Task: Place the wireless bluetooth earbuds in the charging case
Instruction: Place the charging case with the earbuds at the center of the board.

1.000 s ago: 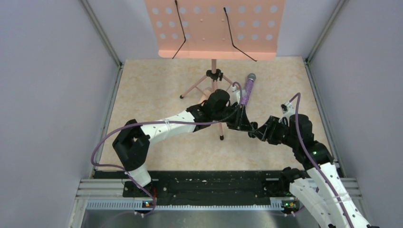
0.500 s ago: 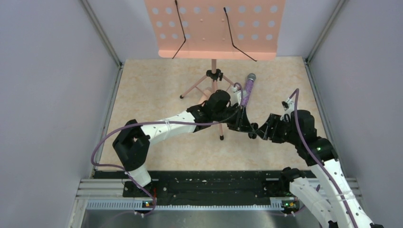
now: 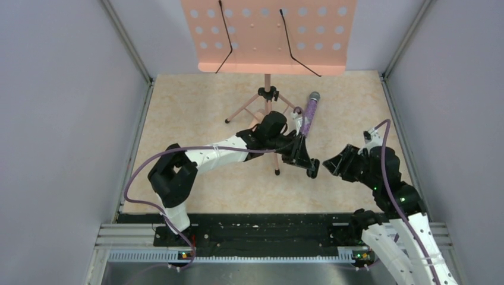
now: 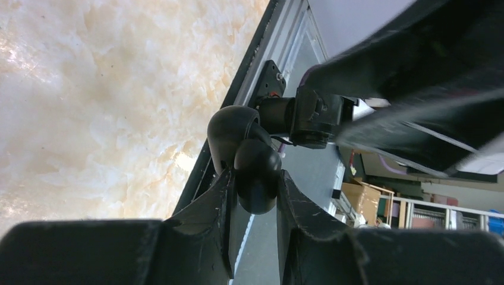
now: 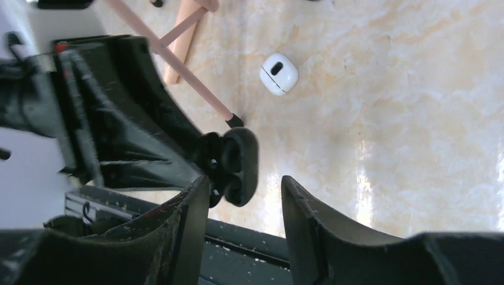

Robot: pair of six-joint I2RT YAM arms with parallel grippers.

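Left gripper [image 4: 252, 189]: pinching the charging case [image 4: 246, 155] by its lower half, pads pressed to either side. The case is held off the table [image 5: 416, 119], hinged open, with its lid swung back just beyond the fingertips. The inside is too dark to tell whether a bud already sits in it.

Right gripper [image 5: 243, 199]: jaws spread, nothing between them. The open case hangs directly ahead of its fingertips, close but apart, with the opening turned toward it.

Beyond the case from the right gripper, a small white object with a dark slot lies on the table, well apart from both grippers. It is just past the black foot of a pink stand leg [image 5: 178, 65]. No loose bud is in view. A purple microphone [image 3: 308, 114] lies farther off, behind the left gripper.

Step in hand, as judged: the case is presented open and the right gripper is free to fetch.

Next move calls for: right gripper to fetch a bud. It must pinch the bud lightly, since a small smooth piece will likely slip or skid. It then brings the bud back and seats it in a well while the left grip stays steady.
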